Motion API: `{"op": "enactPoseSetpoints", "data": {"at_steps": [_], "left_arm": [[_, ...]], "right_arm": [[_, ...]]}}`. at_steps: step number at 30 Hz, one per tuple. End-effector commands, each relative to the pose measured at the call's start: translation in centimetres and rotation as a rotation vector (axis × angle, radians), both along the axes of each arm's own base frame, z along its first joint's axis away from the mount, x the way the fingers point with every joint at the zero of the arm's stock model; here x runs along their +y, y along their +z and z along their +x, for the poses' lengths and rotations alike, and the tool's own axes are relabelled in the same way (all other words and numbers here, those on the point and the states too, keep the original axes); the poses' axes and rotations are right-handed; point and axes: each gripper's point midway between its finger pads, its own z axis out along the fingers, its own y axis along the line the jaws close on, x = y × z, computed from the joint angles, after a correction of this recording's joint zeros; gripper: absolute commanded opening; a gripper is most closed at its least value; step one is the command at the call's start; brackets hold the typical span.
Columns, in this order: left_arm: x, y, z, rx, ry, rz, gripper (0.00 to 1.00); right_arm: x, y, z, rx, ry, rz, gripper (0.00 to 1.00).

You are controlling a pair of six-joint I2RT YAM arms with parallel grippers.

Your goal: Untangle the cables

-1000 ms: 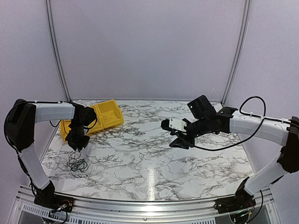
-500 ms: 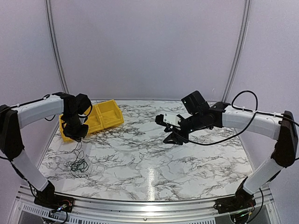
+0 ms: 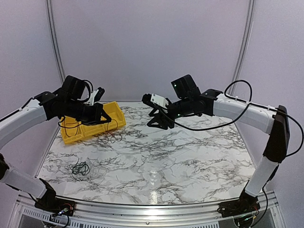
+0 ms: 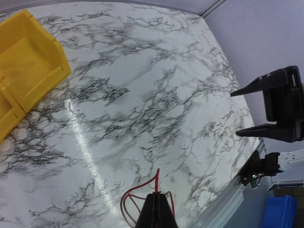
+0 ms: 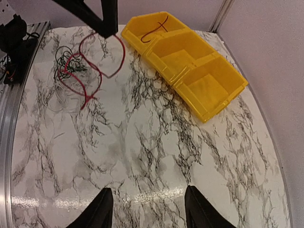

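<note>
The left gripper [image 4: 156, 208] has its black jaws pressed flat together on a thin red wire [image 4: 157, 180]. In the left wrist view the wire rises from the pinch as a short straight end and curls away below as narrow loops at the bottom centre of the frame. In the right wrist view this gripper sits at the top left, and the red wire hangs from its tip in two loose, rounded loops above the table [image 3: 190, 156].

The rest of the cables are a small tangle [image 5: 69, 66] lying flat on the table. They are hair-thin strands, dark and greenish, with a pale one trailing around them. In the top view the tangle [image 3: 79, 167] is in the lower left of the frame, well apart from the raised left gripper [image 3: 103, 119].

The right gripper [image 5: 147, 209] has its jaws parted and nothing between them. Its two black wedge-shaped fingers [image 5: 102, 211] frame the bottom edge of its own view. In the top view the right gripper [image 3: 159, 119] is held in the air near the middle of the frame.

The table is glossy white with black marble veining and an aluminium rail along one edge. A yellow plastic bin [image 5: 223, 97] with three angular compartments lies on it. A short dark red wire piece [image 5: 156, 26] rests in the end compartment nearest the top of the right wrist view.
</note>
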Motion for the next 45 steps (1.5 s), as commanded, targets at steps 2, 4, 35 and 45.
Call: {"op": "enactPoseSetpoints", "data": {"at_steps": [2, 4, 35, 45], "left_arm": [[-5.3, 3.7, 0.6, -0.061, -0.082, -0.27, 0.0], [-6.4, 4.0, 0.5, -0.064, -0.11, -0.282, 0.0], [-9.1, 3.0, 4.6, -0.242, -0.04, -0.272, 0.24], [-8.9, -3.2, 8.9, -0.25, 0.132, -0.201, 0.12]], "right_arm": [[3.4, 4.4, -0.2, 0.044, 0.021, 0.143, 0.52], [4.0, 5.0, 0.0, 0.063, 0.017, 0.17, 0.52], [5.5, 4.2, 0.8, 0.199, -0.016, 0.23, 0.0], [3.2, 7.6, 0.9, 0.214, -0.028, 0.287, 0.0]]}}
